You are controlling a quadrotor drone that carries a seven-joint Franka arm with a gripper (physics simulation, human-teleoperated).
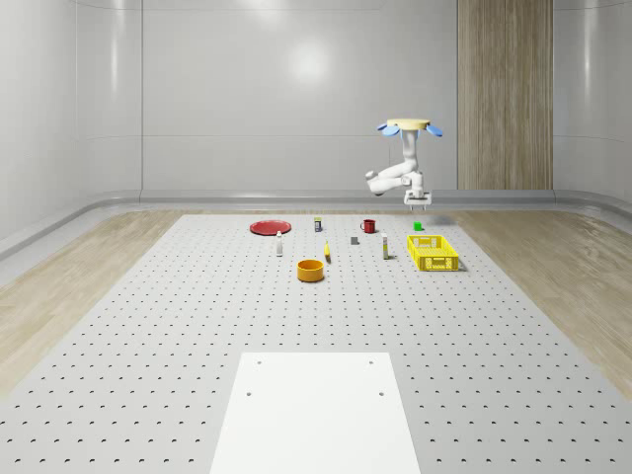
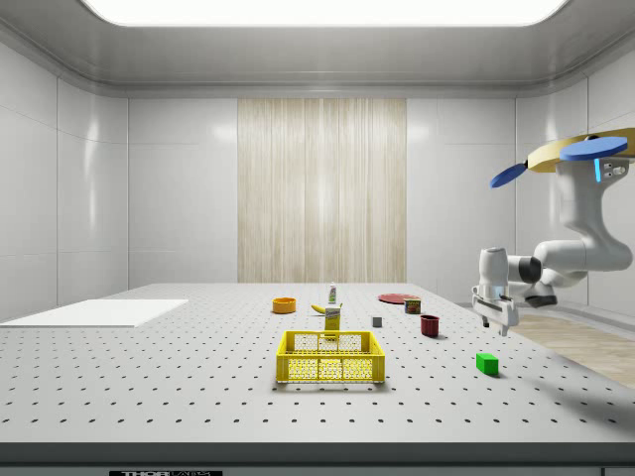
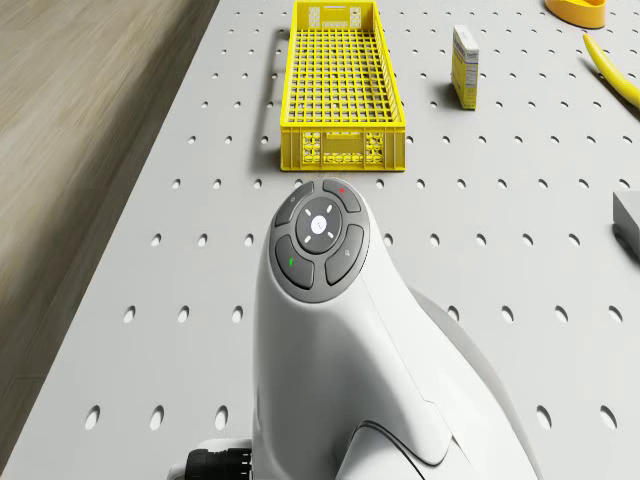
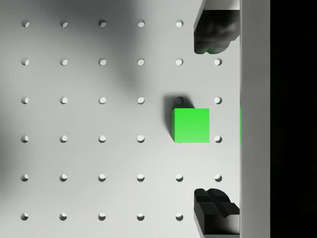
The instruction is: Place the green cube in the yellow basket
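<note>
The yellow basket [image 1: 434,252] sits on the perforated desk [image 1: 197,326] with nothing inside it; its mesh floor shows bare in the drone view [image 3: 338,70]. The orange bowl [image 1: 311,270] looks empty as far as can be told, and what the red mug [image 1: 368,226] holds cannot be made out. The green cube [image 2: 486,363] lies on the desk outside the basket, on the far side of it in the whole-scene view [image 1: 418,226], apart from the basket's end wall.

The drone [image 1: 408,127] hovers above the far right part of the desk, over the cube's area, its arm bent down so the gripper [image 2: 495,319] hangs above the cube, well clear of it. In the wrist view the fingers [image 4: 213,32] stand wide apart, holding nothing, with the cube [image 4: 190,125] on the desk below and between them.

The desk's edge runs close beside the cube and basket, with wooden floor [image 3: 80,150] beyond it. Around the cube the desk surface is open; a small carton [image 3: 463,66] stands beside the basket and a banana [image 3: 612,70] lies further off
</note>
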